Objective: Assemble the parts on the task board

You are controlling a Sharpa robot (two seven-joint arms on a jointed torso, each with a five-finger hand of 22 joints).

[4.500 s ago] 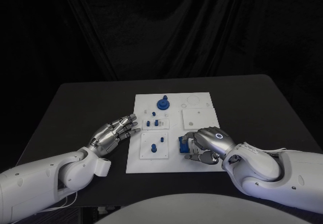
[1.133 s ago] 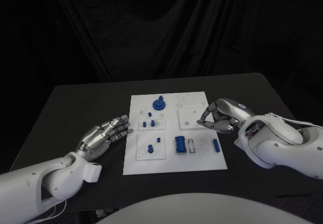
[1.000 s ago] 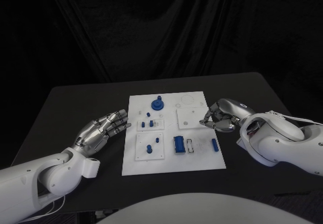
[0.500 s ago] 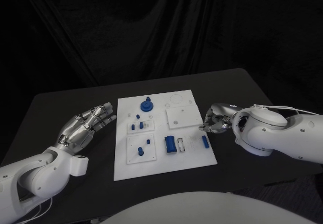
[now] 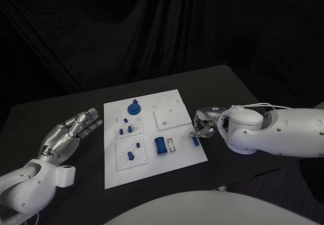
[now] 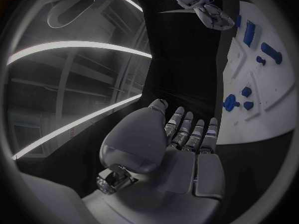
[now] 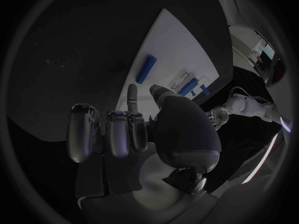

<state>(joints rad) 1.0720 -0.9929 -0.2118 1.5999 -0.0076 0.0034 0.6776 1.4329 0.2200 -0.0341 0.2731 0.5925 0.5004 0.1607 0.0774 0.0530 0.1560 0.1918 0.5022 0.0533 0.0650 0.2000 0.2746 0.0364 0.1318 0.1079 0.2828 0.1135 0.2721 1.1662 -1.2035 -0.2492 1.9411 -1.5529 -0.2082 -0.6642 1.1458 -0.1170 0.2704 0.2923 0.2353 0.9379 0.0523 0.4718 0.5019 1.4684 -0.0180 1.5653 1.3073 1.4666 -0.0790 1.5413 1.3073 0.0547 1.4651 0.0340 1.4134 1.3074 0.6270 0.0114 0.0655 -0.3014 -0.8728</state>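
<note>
The task board (image 5: 152, 159) lies flat near the middle of the black desk (image 5: 223, 89), turned slightly against the desk's edges. Several blue parts sit on it. A round blue knob (image 5: 134, 108) stands toward the board's far edge. Small blue pegs (image 5: 125, 130) stand in a small inset plate nearer the board's left edge, and another pair of pegs (image 5: 133, 151) stands in the plate on the near side of that one. A larger blue block (image 5: 160, 145) lies toward the board's near right part, with a pale slotted piece (image 5: 173, 143) just beside it. A slim blue bar (image 5: 196, 140) lies close to the board's right edge.

The left hand (image 5: 67, 134) hovers above the desk off the board's left edge, apart from the board, its fingers (image 6: 187, 129) straight and a little spread, holding nothing.

The right hand (image 5: 204, 123) is at the board's right edge, next to the slim blue bar. In the right wrist view its fingers (image 7: 118, 129) are curled in toward the palm, one finger reaching toward the bar, and nothing shows in its grasp. Whether a fingertip touches the bar or the board cannot be told.
</note>
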